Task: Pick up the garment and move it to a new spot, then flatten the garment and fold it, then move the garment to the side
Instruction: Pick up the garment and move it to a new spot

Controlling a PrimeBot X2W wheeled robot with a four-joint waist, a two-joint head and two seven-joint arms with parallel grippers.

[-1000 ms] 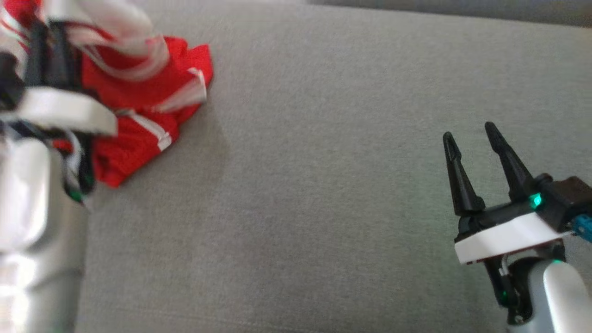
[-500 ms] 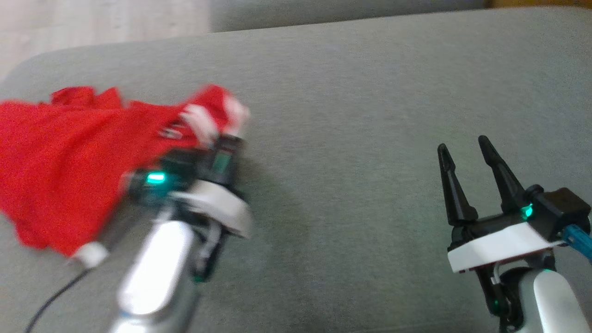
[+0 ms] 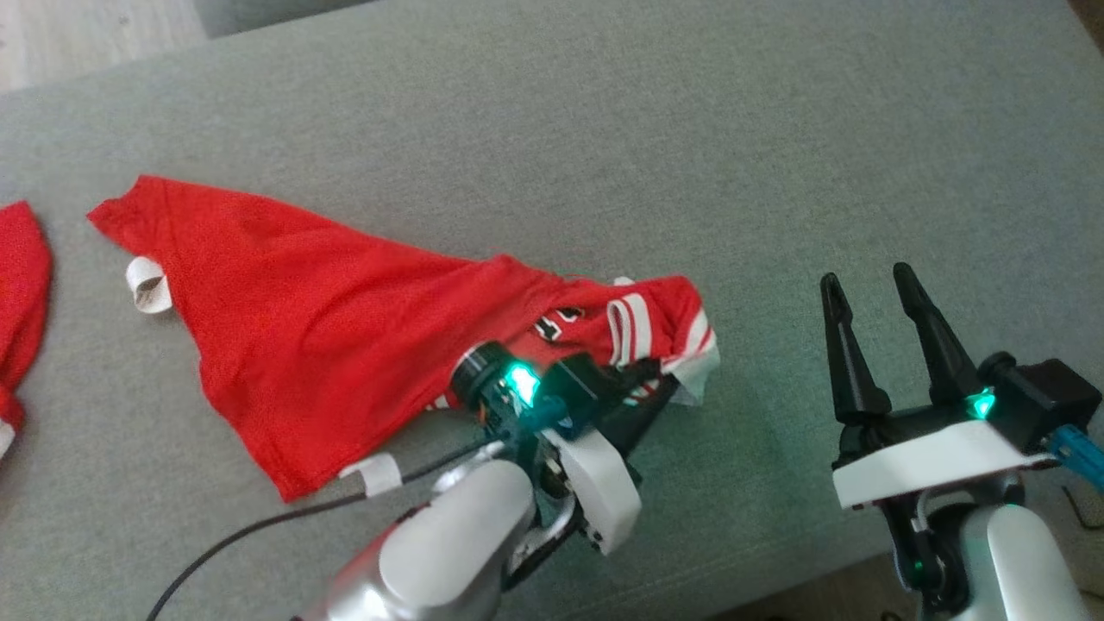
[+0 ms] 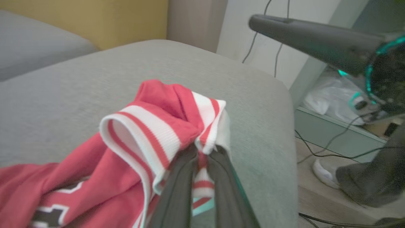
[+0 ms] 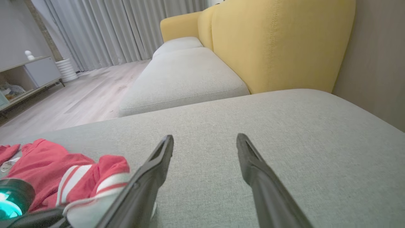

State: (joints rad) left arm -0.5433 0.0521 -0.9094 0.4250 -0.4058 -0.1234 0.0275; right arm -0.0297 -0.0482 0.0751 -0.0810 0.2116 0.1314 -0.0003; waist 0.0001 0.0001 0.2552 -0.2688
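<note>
Red with white striped trim, the jersey (image 3: 328,336) lay stretched across the left and middle of the grey cushion (image 3: 655,112). It ran from a pointed corner near the cushion's far-left edge down to its striped cuff (image 4: 148,133). The left gripper (image 4: 202,155) was clamped on that cuff, its two dark fingers pressed together with the striped fabric pinched between them. A white tag (image 3: 148,285) curled just beside the jersey's left edge, and a second red piece (image 3: 21,285) lay apart at the head view's left border. The right gripper (image 3: 865,278) hovered with its fingers spread wide and nothing between them, near the cushion's front edge and well apart from the jersey. Bare grey fabric stretched between the cuff and the right gripper and across the far right of the cushion. In the left wrist view the cushion's rounded edge beyond the cuff dropped to wooden floor (image 4: 318,202) strewn with cables.
</note>
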